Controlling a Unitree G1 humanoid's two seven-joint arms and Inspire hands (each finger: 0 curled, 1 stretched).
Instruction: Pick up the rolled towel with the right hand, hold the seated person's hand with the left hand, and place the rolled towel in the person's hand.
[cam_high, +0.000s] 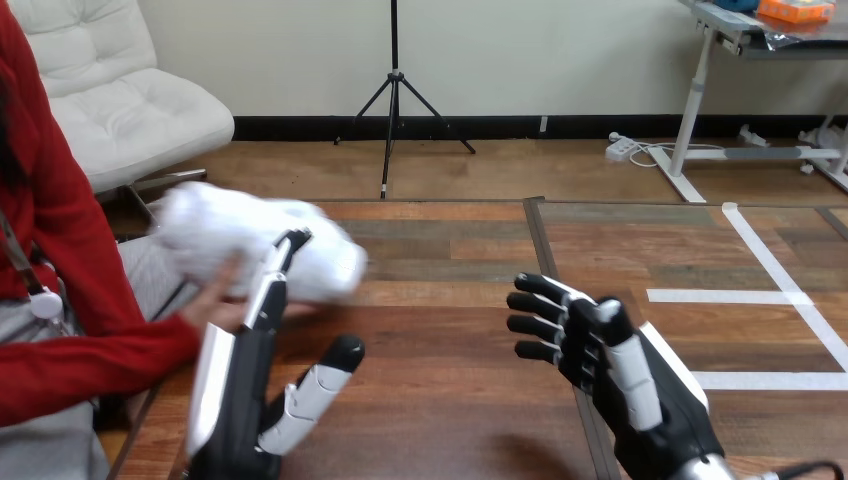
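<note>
Head view, late stage of the handover. The rolled towel (250, 240) lies just beyond the fingertips of the left hand (238, 400), resting on or in the person's hand (207, 307), which reaches in from that hand's outer side. The right hand (600, 350) hangs well apart from the towel, on the far side of the left hand, over the bare wooden surface (450, 340). Its fingers are loosely bent and it carries nothing.

The left hand points away from the robot, with its fingers (268, 295) nearly straight and reaching up across the person's hand. Its thumb (325, 375) is splayed to the inner side, clear of everything. No finger is seen curled round the person's hand, so contact is likely but a hold cannot be confirmed.

Judged from this layout, pickup and placement look done, since the towel is with the person and the right hand is empty. What seems left is at most to confirm that the towel sits securely and to draw both hands clear.

The towel is smeared, so its roll and exact outline are hard to make out. The left hand's fingers cover part of the person's palm, so it cannot be told whether the person's fingers close on the towel. The person's forearm runs out of the view past the left hand's outer side.
</note>
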